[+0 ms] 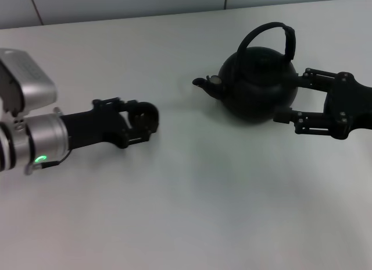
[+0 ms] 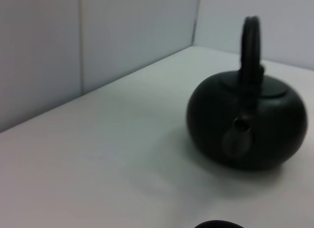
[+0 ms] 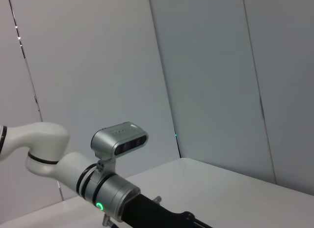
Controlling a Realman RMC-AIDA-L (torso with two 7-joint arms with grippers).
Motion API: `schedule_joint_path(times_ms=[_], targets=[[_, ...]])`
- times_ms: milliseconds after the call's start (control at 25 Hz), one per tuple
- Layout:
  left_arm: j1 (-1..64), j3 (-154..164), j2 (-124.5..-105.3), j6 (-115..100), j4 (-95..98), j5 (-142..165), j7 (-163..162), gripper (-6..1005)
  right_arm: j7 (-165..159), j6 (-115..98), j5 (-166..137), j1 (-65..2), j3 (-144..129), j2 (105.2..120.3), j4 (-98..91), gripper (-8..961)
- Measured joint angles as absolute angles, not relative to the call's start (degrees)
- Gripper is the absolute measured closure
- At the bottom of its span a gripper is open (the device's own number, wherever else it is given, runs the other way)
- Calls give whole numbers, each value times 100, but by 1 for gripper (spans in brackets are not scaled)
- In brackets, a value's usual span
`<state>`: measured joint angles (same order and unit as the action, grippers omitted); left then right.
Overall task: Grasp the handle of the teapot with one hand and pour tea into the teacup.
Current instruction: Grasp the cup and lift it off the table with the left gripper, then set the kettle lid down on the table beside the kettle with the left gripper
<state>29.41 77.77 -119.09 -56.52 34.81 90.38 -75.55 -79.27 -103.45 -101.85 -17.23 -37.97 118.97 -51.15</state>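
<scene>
Our right end effector [image 1: 289,97] stands spread wide near the right side of the teapot [image 1: 258,86], up at about the height of the handle [image 1: 272,36], so we judge the grasp not yet made. Our left end effector [image 1: 148,118] lies well left of the teapot, facing its spout and closed on the teacup [image 1: 143,116], seemingly held ready for pouring. What either vessel contains, we cannot tell. Both the teapot and our arms sit over the counter [image 1: 192,212].

One teapot [image 1: 258,86], one handle [image 1: 273,34], one teacup [image 1: 144,116], two end effectors, one table [image 1: 192,206]
</scene>
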Motion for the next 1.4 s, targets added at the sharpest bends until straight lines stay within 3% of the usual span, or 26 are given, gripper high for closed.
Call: schedule_joint_path(times_ms=[1400], targets=[[3076,8789,-11917,-5139,3410,8566,-7497,306,-7918,-10389,-10210,-1778,-3885,11909,-5115,152]])
